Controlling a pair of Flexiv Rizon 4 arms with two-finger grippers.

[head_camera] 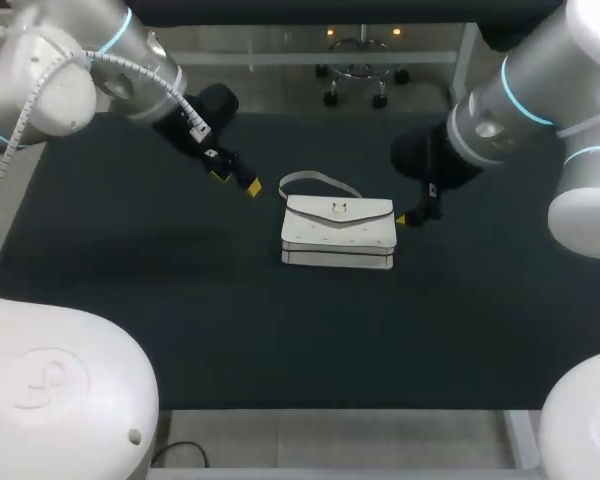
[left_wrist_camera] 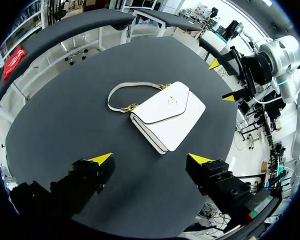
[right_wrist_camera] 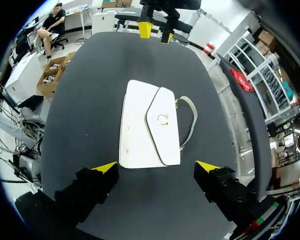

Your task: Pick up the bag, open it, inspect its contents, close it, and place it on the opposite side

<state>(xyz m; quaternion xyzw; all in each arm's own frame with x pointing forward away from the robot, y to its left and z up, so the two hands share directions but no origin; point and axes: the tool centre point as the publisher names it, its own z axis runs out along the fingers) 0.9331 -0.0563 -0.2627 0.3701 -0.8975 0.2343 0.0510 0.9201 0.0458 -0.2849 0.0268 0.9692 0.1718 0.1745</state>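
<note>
- The bag (head_camera: 338,232) is laid flat near the middle of the surface (head_camera: 130,300), flap shut and strap looped toward the far edge, so it is judged to be within reach of both arms.
- The left tool (left_wrist_camera: 150,159) is held open and empty, near the strap but apart from it.
- The right tool (right_wrist_camera: 156,169) is held open and empty just beside the bag's end nearest the surface's right edge, apparently placed for the pickup.

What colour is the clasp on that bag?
Gold; the clasp shows best in the right wrist view.
</note>
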